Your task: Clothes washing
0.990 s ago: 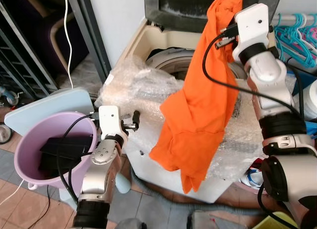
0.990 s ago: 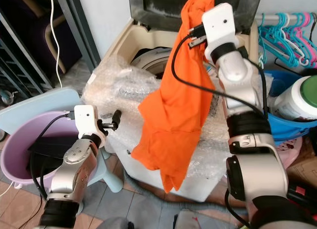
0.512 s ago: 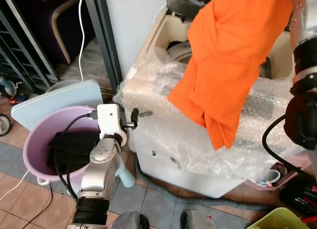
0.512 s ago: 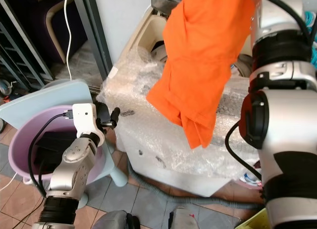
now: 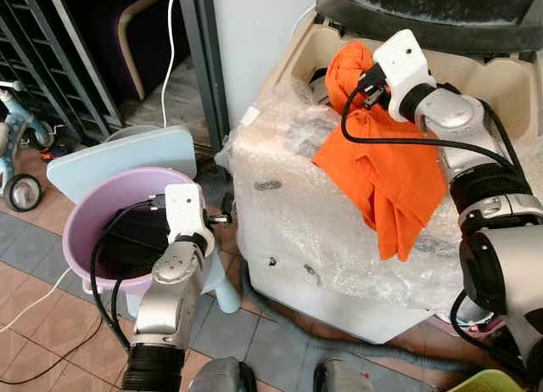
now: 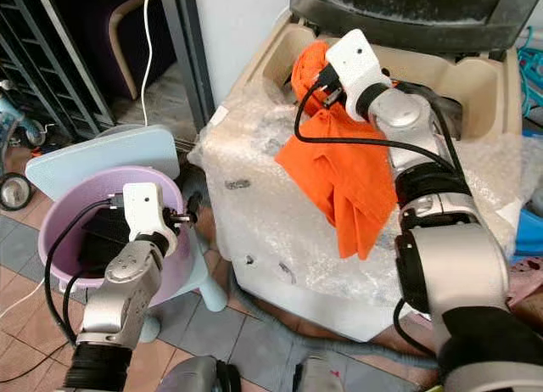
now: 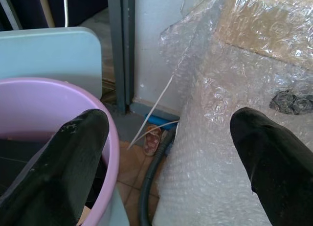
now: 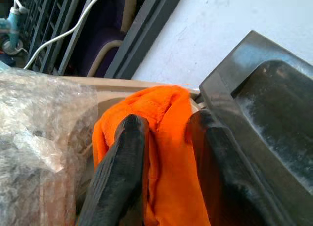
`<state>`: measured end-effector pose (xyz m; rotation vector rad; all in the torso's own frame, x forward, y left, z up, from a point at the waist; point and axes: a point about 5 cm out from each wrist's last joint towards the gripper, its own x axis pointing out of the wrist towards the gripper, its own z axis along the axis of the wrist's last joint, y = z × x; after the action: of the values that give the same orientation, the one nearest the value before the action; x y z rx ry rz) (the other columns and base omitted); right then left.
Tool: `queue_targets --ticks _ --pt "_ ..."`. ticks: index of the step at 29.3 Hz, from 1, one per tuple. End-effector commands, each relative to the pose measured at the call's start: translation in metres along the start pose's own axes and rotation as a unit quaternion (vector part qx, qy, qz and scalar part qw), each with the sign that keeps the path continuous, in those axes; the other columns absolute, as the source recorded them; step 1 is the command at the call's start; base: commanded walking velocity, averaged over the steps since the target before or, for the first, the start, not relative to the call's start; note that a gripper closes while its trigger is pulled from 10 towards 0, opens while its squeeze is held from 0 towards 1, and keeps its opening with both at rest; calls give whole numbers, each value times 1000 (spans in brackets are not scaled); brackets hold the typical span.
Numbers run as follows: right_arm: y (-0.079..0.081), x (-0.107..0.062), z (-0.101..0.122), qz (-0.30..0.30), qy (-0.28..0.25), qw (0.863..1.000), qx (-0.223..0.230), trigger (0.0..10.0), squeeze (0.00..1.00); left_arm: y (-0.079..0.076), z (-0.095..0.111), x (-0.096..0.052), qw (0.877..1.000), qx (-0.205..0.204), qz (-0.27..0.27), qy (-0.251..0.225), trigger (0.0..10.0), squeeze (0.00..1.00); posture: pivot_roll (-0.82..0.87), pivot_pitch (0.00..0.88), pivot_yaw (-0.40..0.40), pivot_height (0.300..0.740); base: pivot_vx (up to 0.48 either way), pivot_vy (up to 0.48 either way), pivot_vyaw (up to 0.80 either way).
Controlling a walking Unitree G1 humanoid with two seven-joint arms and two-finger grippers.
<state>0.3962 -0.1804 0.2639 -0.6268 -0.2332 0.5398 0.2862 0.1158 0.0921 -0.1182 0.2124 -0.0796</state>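
One orange garment (image 5: 382,167), pinched at its top in the right gripper (image 8: 164,133) at the washing machine (image 5: 475,70) tub's near rim, hangs lengthwise down the bubble-wrapped front, while the left gripper (image 7: 166,152) waits spread apart by the purple bucket (image 5: 93,218).

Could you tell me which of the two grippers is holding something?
The right gripper, shut on the orange garment at the washing machine; the left gripper is open beside the purple tub.
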Motion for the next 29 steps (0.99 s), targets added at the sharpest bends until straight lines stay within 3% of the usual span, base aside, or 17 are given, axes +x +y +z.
queue_targets --ticks 1,5,7,10,11,14,16,17,18,21,24,27,29 --pt "-3 -2 17 4 -46 999 -11 10000 1000 -2 3 -2 1000 1 -5 -8 10000 0 -45 62 40 740 0 0 0" --pt "-8 -12 22 -58 -93 994 5 10000 1000 4 0 -4 1000 8 6 2 10000 0 -39 55 48 740 0 0 0" --pt "-3 -14 24 -49 -105 993 15 10000 1000 5 0 -4 1000 11 5 3 10000 0 -39 53 54 740 0 0 0" --pt "13 -20 29 8 -124 992 24 10000 1000 4 1 -3 1000 15 2 2 10000 0 -39 53 57 740 0 0 0" --pt "17 -23 32 30 -135 989 55 10000 1000 4 2 -2 1000 15 2 1 10000 0 -40 53 57 740 0 0 0" --pt "17 -28 33 60 -138 984 90 10000 1000 5 3 -2 1000 15 2 1 10000 0 -41 53 57 740 0 0 0" --pt "24 -43 36 143 -141 971 127 10000 1000 5 3 -2 1000 15 3 0 10000 0 -40 55 53 740 0 0 0" --pt "29 -51 34 182 -130 967 119 10000 1000 5 3 -2 1000 15 4 0 10000 0 -40 56 53 740 0 0 0" --pt "29 -51 34 182 -130 967 119 10000 1000 5 3 -2 1000 15 4 0 10000 0 -40 56 53 740 0 0 0" --pt "40 -73 17 265 -61 958 91 10000 1000 4 2 -3 1000 14 4 1 10000 0 -42 60 56 740 0 0 0" --pt "45 -92 -8 312 32 948 56 10000 1000 3 1 -4 1000 16 1 3 10000 0 -45 63 60 740 0 0 0" --pt "43 -104 -31 322 107 940 17 10000 1000 3 2 -2 1000 18 0 2 10000 0 -47 62 63 740 0 0 0" --pt "39 -109 -39 322 133 937 19 10000 1000 4 3 -1 1000 18 0 2 10000 0 -46 61 63 740 0 0 0"
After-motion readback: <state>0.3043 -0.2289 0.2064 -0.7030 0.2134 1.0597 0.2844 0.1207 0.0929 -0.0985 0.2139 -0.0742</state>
